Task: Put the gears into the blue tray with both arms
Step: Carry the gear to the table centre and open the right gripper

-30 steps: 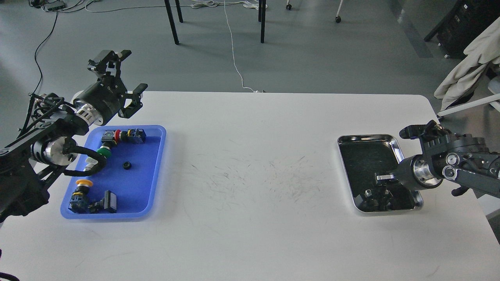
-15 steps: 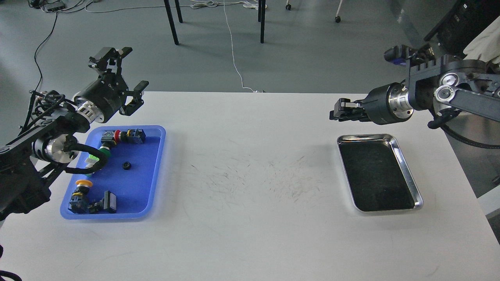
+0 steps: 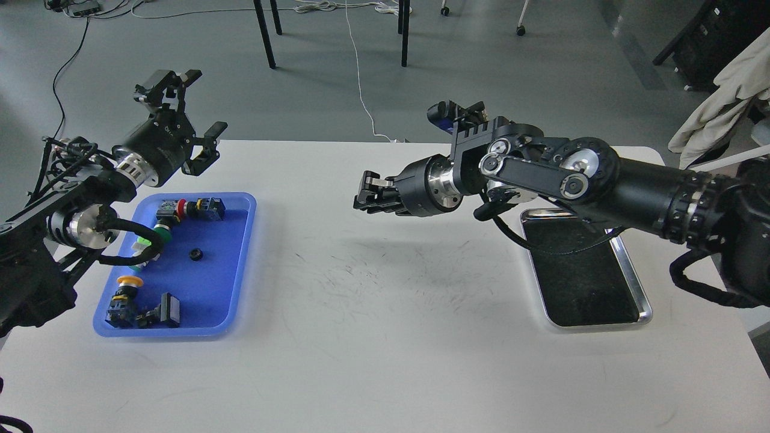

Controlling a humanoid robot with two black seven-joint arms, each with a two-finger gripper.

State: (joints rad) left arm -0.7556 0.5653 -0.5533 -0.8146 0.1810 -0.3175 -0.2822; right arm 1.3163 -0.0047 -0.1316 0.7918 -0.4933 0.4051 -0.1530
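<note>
Head view: the blue tray [image 3: 237,240] is sitting at the left of the white bench [image 3: 385,337], and one small black gear [image 3: 195,254] is lying in the middle of it, apart from the coloured push-button switches [image 3: 189,210] lined up along the tray's far and near ends. The left tool [image 3: 187,114] is being held up past the tray's far left corner with its fingers spread wide and nothing between them. The right tool [image 3: 366,197] is being stretched out leftward over the middle of the bench, well clear of the steel tray [image 3: 634,282] on the right. Its fingers are looking pressed close together; whether a gear is being pinched there can't be told, it's too dark and small.
</note>
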